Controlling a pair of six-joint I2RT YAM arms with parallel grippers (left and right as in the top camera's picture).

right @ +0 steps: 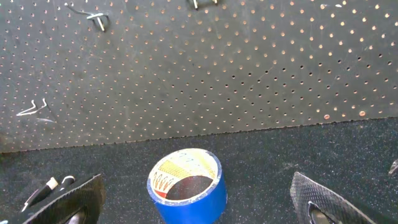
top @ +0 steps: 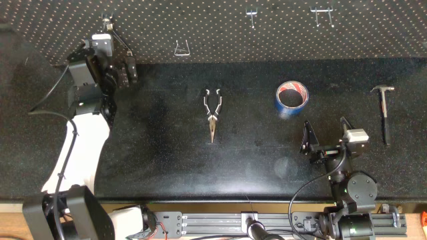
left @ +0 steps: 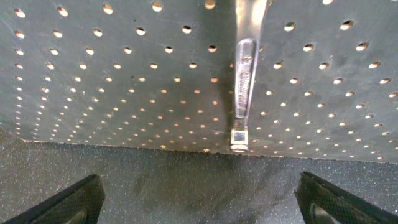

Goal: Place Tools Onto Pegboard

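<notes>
A silver wrench (left: 242,87) hangs upright on the pegboard (left: 112,81); my left gripper (left: 205,214) faces it a little way back, open and holding nothing. From above, that gripper (top: 127,72) sits at the board's foot on the far left. On the black mat lie needle-nose pliers (top: 212,113), a blue tape roll (top: 291,98) and a hammer (top: 383,112). My right gripper (top: 327,132) stands open just in front of the tape roll (right: 186,186), which shows between its fingers (right: 68,199) but is not gripped. The white-tipped plier handles (right: 46,185) peek in beside one finger.
Bare wire hooks stick out of the pegboard: one (top: 181,48) above the pliers, two more (top: 251,13) (top: 322,13) higher to the right. The mat's front edge (top: 220,195) runs ahead of the arm bases. Open mat lies between pliers and left arm.
</notes>
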